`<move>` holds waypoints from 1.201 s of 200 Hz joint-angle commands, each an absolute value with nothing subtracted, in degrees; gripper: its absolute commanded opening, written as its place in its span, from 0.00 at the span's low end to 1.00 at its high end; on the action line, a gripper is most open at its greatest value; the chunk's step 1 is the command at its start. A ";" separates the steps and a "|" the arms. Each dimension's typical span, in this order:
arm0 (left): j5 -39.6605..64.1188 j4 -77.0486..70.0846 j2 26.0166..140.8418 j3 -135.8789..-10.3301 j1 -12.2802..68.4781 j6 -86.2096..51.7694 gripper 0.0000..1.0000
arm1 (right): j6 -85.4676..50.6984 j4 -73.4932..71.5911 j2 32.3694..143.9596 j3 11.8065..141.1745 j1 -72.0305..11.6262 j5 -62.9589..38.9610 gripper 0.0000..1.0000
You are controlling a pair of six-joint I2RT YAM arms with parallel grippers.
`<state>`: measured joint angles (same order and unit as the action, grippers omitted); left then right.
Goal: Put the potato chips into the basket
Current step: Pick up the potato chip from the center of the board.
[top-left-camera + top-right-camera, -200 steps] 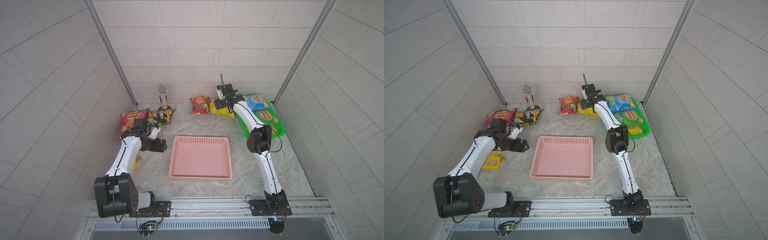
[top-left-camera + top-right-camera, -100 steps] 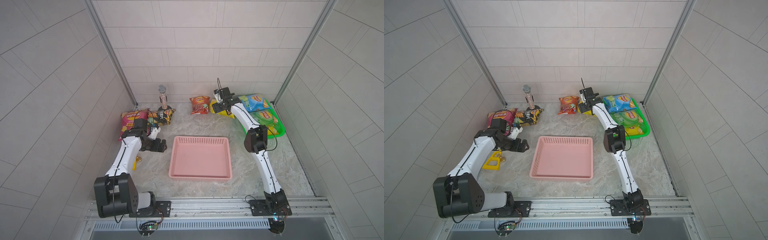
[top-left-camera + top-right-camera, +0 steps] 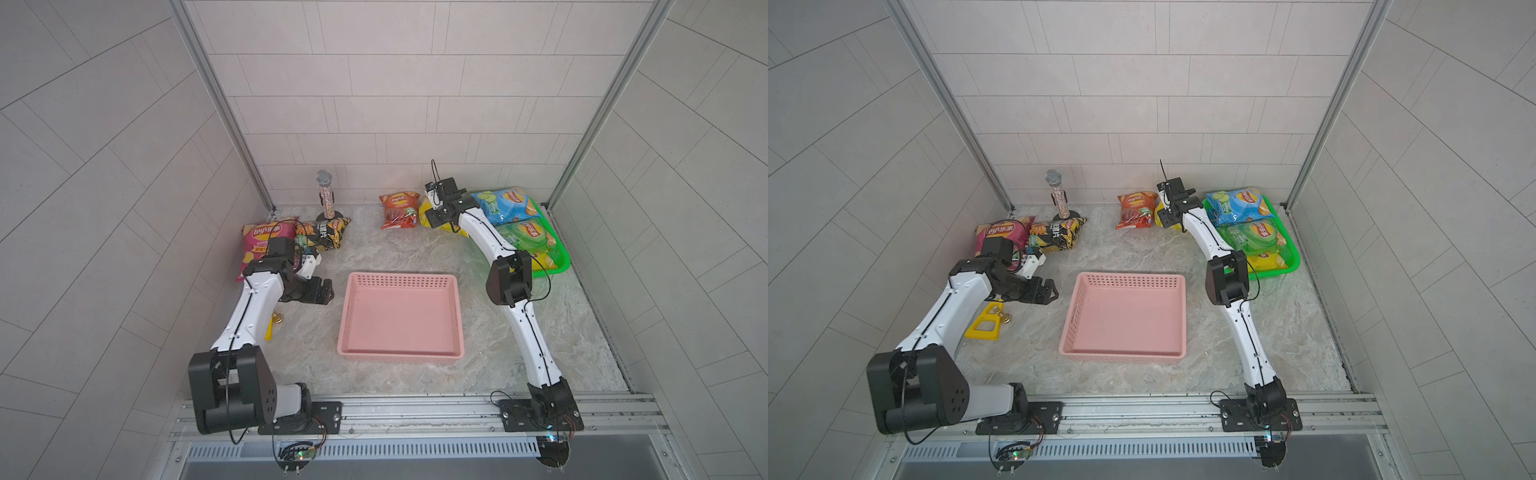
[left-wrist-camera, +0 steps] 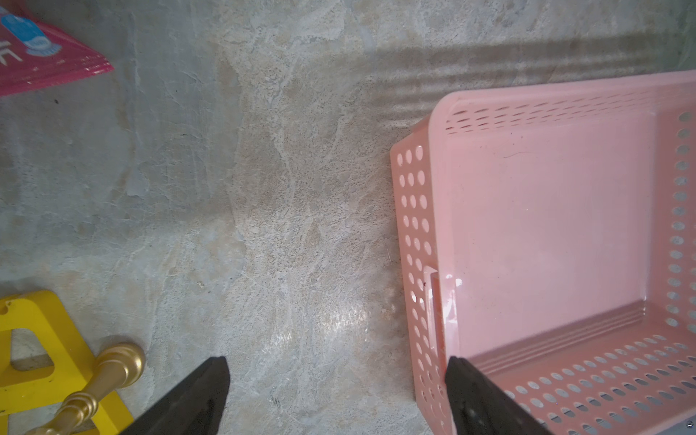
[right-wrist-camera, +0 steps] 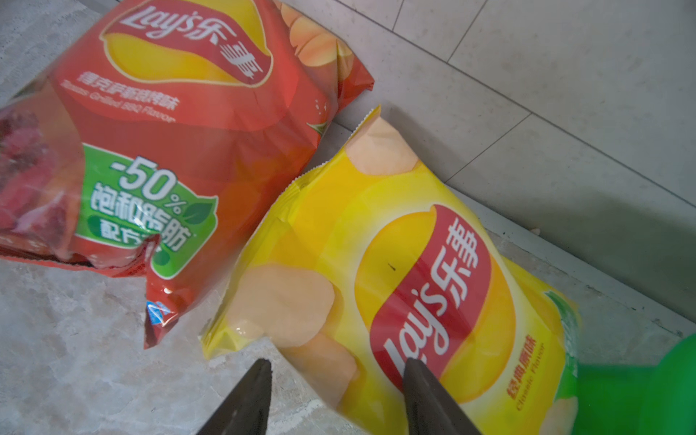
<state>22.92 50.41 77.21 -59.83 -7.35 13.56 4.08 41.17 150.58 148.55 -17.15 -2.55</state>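
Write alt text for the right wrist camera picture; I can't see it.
A yellow Lay's chip bag lies on the tabletop, its near edge between the parted jaws of the right gripper. A red Lay's bag lies beside it, with a green tray and a tiled wall nearby.

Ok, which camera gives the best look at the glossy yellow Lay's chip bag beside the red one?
The right wrist view: the glossy yellow chip bag fills it, logo readable. Both top views show only slivers behind the right arm. The left wrist view misses it.
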 commanded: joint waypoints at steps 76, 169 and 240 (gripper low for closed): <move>22.69 51.15 77.42 -59.72 -7.39 14.09 0.97 | 4.25 40.61 152.75 149.46 -17.84 -0.24 0.34; 22.71 51.15 77.52 -59.68 -7.44 14.08 0.97 | 4.48 41.27 147.14 147.22 -18.93 0.42 0.00; 22.71 51.16 77.39 -59.68 -7.38 14.02 0.97 | 1.39 40.81 137.57 139.84 -18.98 0.09 0.00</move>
